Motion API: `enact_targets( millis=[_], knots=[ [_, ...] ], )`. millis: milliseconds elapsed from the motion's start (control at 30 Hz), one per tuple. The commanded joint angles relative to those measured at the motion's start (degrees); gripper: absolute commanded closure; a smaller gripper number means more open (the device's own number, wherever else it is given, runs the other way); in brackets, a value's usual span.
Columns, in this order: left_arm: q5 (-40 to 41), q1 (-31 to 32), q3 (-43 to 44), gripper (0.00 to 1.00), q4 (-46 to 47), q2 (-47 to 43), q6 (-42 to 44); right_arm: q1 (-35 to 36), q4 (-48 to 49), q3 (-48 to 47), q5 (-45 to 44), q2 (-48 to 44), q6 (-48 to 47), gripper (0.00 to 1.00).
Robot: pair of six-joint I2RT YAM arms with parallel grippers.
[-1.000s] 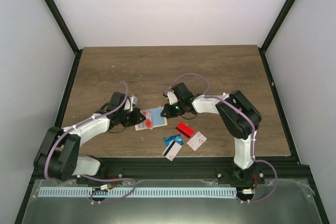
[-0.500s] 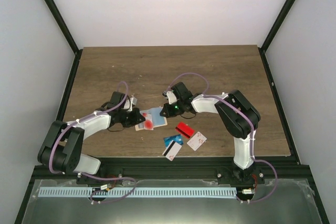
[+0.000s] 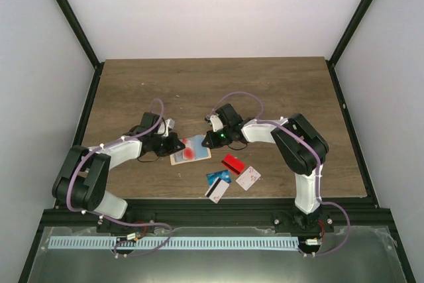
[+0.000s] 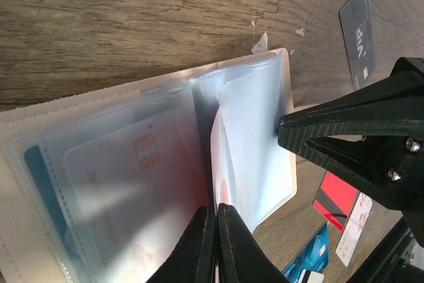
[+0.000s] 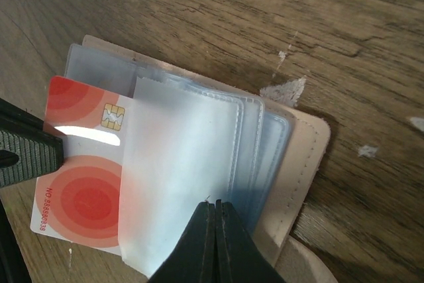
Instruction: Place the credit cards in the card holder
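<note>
Beige stitched card holder (image 5: 306,154): lies open on the wood-grain tabletop (image 3: 199,84) between the two tools, its clear leaves fanned up

Left tool (image 4: 214,222): fingers pressed together, pinching the white card with large red dot (image 5: 79,190) by its near end. The card's far end lies beneath a lifted leaf directly ahead of this tool. Whether it is inside the pocket or only under the leaf cannot be told

Right tool (image 5: 214,220): fingers pressed together, pinching the free edge of one clear plastic sleeve (image 5: 179,164). The holder's cover sits just beyond its tips

Housed: a pale chip card (image 4: 126,164) inside a sleeve beside the left tool, with a teal edge behind it, possibly a second card

Loose, nearer the arm bases than the right tool: solid red card (image 3: 232,163), blue card (image 3: 218,177), white card with black stripe (image 3: 215,191), white card with small marks (image 3: 248,177). A dark grey card (image 4: 358,38) lies past the right tool

Progress, as judged: partly done. One insertion is under way and not seated, and five cards are left
</note>
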State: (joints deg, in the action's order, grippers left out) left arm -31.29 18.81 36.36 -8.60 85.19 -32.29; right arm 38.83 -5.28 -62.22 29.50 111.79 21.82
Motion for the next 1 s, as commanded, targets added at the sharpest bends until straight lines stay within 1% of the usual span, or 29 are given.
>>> enact_targets(
  millis=[0, 233, 267, 400, 533, 700, 867, 967],
  knots=[
    [-0.46, -0.46, 1.08, 0.96, 1.92, 1.1, 1.61, 0.27, -3.59, 0.56, -4.58, 1.12, -0.82, 0.99],
    [-2.55, -0.54, 0.58, 0.96, 5.43, 1.42, 1.25, 0.28, -4.52, 0.32, -4.68, -1.78, -0.28, 0.99],
    [-2.99, -0.54, 0.56, 0.96, 5.9, 1.54, 1.15, 0.28, -4.9, 0.12, -4.67, -2.53, -0.18, 0.98],
    [-3.59, -0.55, 0.1, 0.96, 7.13, 1.78, 0.87, 0.29, -5.8, 0.52, -6.7, -6.48, 0.33, 0.86],
    [-4.19, -0.53, -0.27, 0.96, 7.9, 2.16, 0.85, 0.2, -6.23, 1.89, -9.91, -9.31, 0.71, 0.83],
    [-4.87, -0.45, -1.13, 0.96, 9.21, 2.63, 0.4, 0.15, -5.67, 4.41, -11.93, -9.55, 1.38, 0.84],
    [-5.16, -0.46, -1.77, 0.96, 10.36, 3.12, -0.15, 0.33, -3.61, 6.8, -9.31, -7.6, 2.18, 0.91],
    [-5.45, -0.46, -2.17, 0.96, 11.39, 3.65, -0.93, 0.62, -2.8, 7.81, -8.57, -7.13, 2.49, 0.94]
  ],
)
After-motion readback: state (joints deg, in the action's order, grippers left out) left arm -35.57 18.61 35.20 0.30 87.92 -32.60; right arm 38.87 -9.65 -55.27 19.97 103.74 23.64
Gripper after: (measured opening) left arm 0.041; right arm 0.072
